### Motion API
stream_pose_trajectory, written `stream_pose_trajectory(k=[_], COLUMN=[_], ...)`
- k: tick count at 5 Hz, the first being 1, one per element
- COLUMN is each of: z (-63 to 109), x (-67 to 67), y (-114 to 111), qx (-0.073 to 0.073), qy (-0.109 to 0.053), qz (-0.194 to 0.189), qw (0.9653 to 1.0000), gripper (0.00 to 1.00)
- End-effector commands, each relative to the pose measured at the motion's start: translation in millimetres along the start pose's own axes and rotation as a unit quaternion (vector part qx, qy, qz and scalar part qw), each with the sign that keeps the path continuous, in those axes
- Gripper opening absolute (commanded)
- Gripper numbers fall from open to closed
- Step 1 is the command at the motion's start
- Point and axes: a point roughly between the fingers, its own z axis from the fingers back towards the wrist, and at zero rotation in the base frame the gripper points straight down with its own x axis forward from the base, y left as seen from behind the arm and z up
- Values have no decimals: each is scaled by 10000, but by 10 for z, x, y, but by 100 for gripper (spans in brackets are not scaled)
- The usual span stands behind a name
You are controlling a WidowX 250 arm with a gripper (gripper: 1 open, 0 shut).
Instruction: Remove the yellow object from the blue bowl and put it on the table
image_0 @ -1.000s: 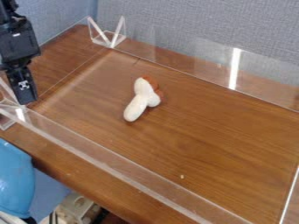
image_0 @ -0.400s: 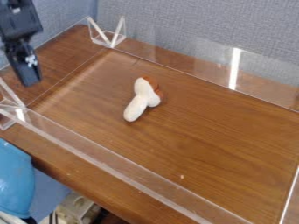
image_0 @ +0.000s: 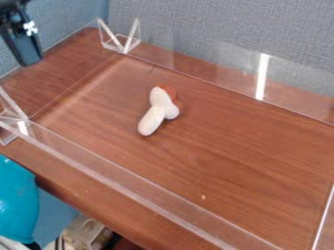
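Note:
The yellow object [image_0: 156, 111], a pale cream-yellow lump with a small orange tip at its far end, lies on the wooden table [image_0: 235, 156] near the middle, inside the clear walls. A blue rounded shape [image_0: 12, 203], possibly the blue bowl, shows at the bottom left corner, outside the front wall and cut off by the frame edge. My dark gripper [image_0: 22, 37] is high at the top left corner, far from the yellow object and partly out of frame. Its fingers are too dark and cropped to read.
Clear acrylic walls [image_0: 261, 73] ring the table on all sides, with triangular brackets [image_0: 120, 39] at the far left corner and one at the near left [image_0: 11, 127]. A grey wall stands behind.
The gripper has risen and drawn back toward the top left corner, leaving most of the frame. The yellow object has not moved.

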Motion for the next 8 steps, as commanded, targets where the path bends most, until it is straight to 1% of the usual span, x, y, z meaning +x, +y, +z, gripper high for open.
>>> stream_pose_trajectory(k=[1,2,3,4,5,6,7,8], z=[353,318,225,191,151,148,70,39], x=[-81,-75,-5,78,2,-22,-41,-18], y=[-66,-44,-188,-371,-386,-358,-252,-302], qx=[340,321,206,107,85,64,36,-41], qy=[-273,-306,-305,-318,-358,-376,-354,-342], qz=[57,160,-81,-360,-239,-15,98,6], qw=[9990,9989,9993,9988,9990,9993,9993,9994], gripper=[0,0,0,0,0,100,100,0])
